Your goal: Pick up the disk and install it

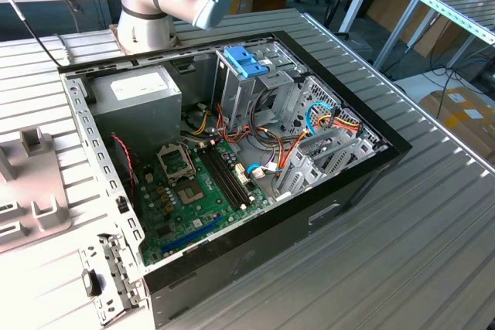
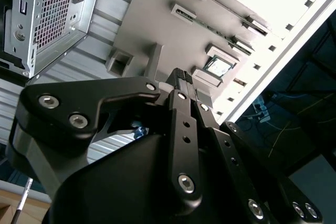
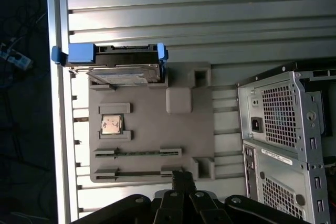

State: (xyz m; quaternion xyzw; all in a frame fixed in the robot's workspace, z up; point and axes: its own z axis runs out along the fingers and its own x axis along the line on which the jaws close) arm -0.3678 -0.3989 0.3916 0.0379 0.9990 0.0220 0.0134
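Now | end effector closed, empty | disk on grey tray

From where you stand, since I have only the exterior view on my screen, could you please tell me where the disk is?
Observer: In the first wrist view, the disk rests at one end of the grey fixture tray.
Operator: Is the gripper on it?
Observer: No. The gripper is near the tray's opposite end, apart from the disk.
Operator: Is it carrying anything?
Observer: Nothing. In the second wrist view its fingertips are together.
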